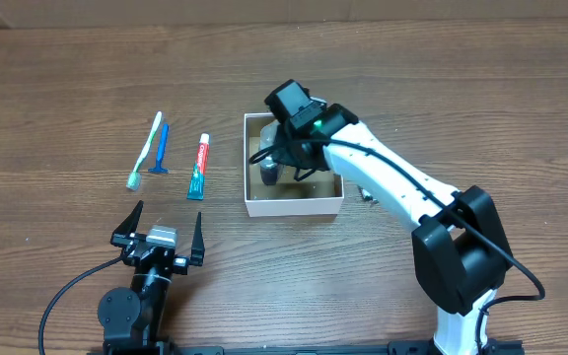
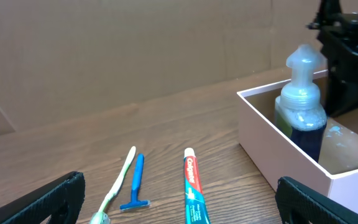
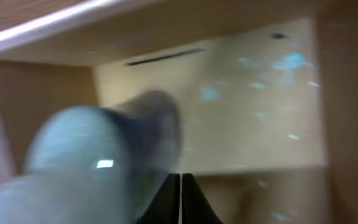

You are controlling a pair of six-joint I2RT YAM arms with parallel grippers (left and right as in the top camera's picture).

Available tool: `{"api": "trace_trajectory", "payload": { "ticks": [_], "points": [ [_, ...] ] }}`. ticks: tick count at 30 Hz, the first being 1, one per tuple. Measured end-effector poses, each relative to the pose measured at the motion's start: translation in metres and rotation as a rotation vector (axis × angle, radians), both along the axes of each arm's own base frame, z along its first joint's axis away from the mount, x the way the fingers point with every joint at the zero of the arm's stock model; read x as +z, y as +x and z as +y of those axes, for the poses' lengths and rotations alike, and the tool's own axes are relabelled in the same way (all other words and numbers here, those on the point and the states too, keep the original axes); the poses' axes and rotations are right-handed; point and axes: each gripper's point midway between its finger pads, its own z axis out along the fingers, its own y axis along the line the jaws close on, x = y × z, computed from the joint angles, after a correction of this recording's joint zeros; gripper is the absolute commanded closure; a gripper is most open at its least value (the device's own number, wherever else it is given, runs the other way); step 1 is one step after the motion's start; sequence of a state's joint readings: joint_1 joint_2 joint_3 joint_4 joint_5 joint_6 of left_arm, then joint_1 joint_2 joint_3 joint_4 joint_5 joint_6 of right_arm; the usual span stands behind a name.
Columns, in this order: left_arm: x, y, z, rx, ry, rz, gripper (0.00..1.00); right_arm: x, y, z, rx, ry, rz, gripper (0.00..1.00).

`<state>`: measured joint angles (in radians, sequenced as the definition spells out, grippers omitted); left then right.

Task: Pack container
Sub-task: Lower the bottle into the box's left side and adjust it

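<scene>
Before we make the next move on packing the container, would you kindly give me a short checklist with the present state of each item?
1. Bottle upright inside the container: ok.
2. Right gripper clear of the bottle: cannot tell. Its fingertips look shut beside the bottle, but the right wrist view is blurred.
3. Bare floor in the container for more items: ok.
4. Left gripper open and empty: ok.
5. Toothpaste, razor and toothbrush lying apart from one another on the table, outside the container: ok.
</scene>
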<state>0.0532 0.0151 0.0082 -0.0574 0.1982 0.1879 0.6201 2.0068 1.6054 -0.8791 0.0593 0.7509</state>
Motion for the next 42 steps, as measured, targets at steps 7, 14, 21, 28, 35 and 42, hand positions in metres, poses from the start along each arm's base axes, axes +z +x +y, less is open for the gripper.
{"api": "trace_trajectory", "payload": {
  "ticks": [7,14,21,28,35,42],
  "points": [
    [0.0,0.0,0.0,0.0,0.0,0.0,0.0,-0.004,-0.006,-0.011,-0.013,-0.027,0.038,0.95],
    [0.0,0.0,0.0,0.0,0.0,0.0,0.0,-0.004,-0.014,0.001,0.017,-0.023,0.041,0.96],
    [0.0,0.0,0.0,0.0,0.0,0.0,0.0,-0.003,-0.013,0.02,0.022,0.044,0.021,0.96],
    [0.0,0.0,0.0,0.0,0.0,0.0,0.0,-0.002,-0.006,0.033,0.008,0.118,-0.004,0.96],
    [0.0,0.0,0.0,0.0,0.0,0.0,0.0,0.006,0.008,0.044,0.002,0.173,-0.059,0.96],
    [0.0,0.0,0.0,0.0,0.0,0.0,0.0,0.011,0.015,0.05,0.004,0.204,-0.092,0.96]
  ]
}}
